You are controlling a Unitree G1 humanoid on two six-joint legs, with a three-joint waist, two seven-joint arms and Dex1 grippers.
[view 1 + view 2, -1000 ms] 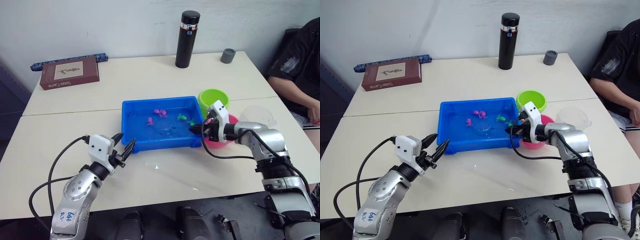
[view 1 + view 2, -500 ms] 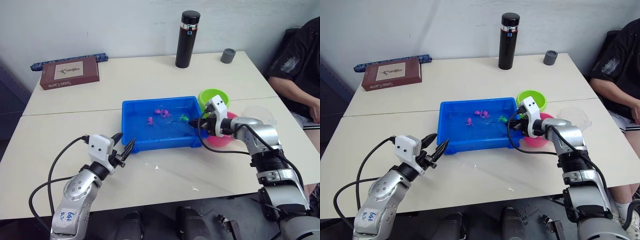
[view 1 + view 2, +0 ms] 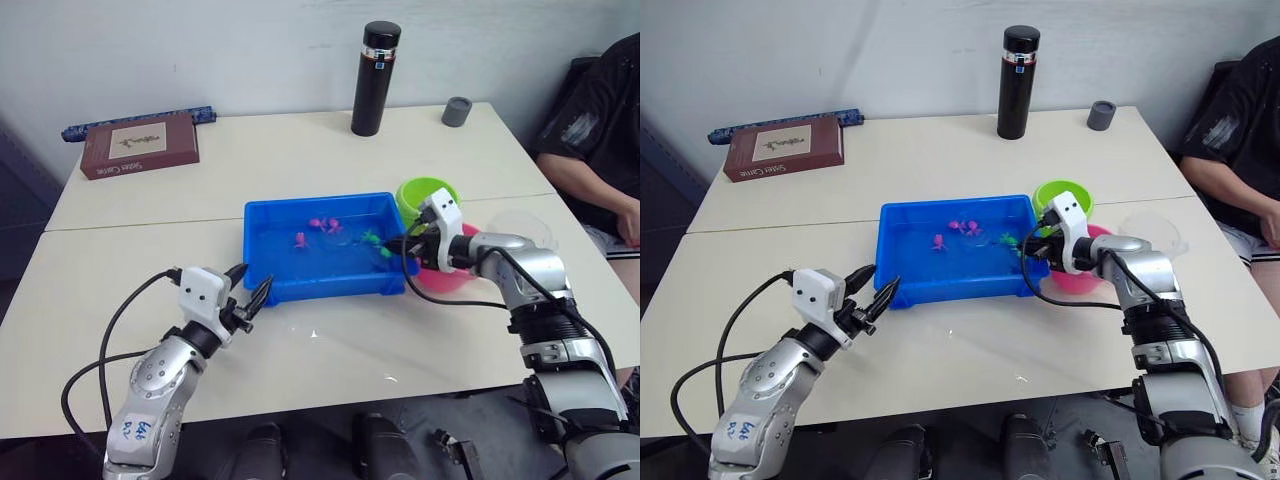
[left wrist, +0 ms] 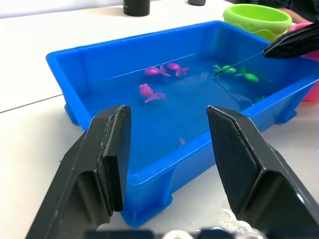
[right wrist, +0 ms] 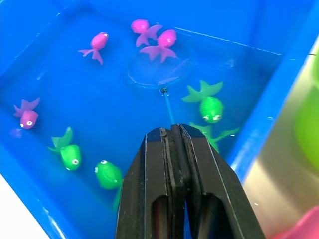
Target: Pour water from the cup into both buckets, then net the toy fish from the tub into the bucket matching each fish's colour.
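Observation:
The blue tub (image 3: 320, 286) holds water and several toy fish, pink ones (image 5: 98, 42) toward the back and green ones (image 5: 211, 108) toward the right. My right gripper (image 5: 172, 130) reaches over the tub's right end and is shut on the thin handle of a small net (image 5: 158, 68), whose ring lies in the water beside two pink fish (image 5: 166, 39). The lime green bucket (image 3: 425, 192) and the pink bucket (image 3: 448, 276) stand just right of the tub, with the clear cup (image 3: 520, 228) beyond them. My left gripper (image 4: 169, 144) is open at the tub's front left corner.
A black flask (image 3: 374, 78) and a small grey cup (image 3: 457, 111) stand at the back of the table. A brown book (image 3: 138, 145) lies at the back left with a dark blue strip (image 3: 138, 122) behind it. A person (image 3: 600, 130) sits at the right edge.
The right gripper has shifted the net a little toward the back, beside the pink fish. The left gripper has hardly moved.

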